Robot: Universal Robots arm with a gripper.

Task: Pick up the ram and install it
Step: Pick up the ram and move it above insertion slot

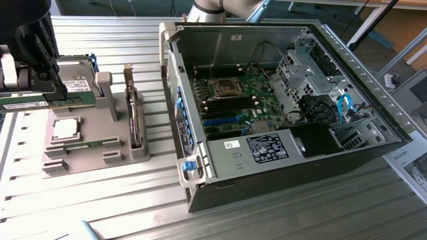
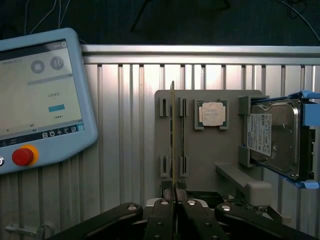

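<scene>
The ram (image 1: 30,105), a long green stick, is lifted above the grey parts tray (image 1: 100,160), level, at the exterior view's left. My gripper (image 1: 48,92) is shut on it from above. In the wrist view the ram (image 2: 172,130) appears edge-on as a thin upright line, pinched between my fingertips (image 2: 173,194) over the tray (image 2: 200,165). A second green stick (image 1: 83,145) lies in a tray slot. The open computer case (image 1: 373,150) lies on its side to the exterior view's right, with its motherboard (image 1: 257,95) and dark memory slots (image 1: 230,105) exposed.
On the tray sit a square silver processor (image 2: 212,114) and a hard drive (image 2: 275,137) in a blue bracket. A teach pendant (image 2: 40,100) with a red button lies on the slatted metal table (image 1: 133,215). The case wall (image 1: 175,90) stands between tray and motherboard.
</scene>
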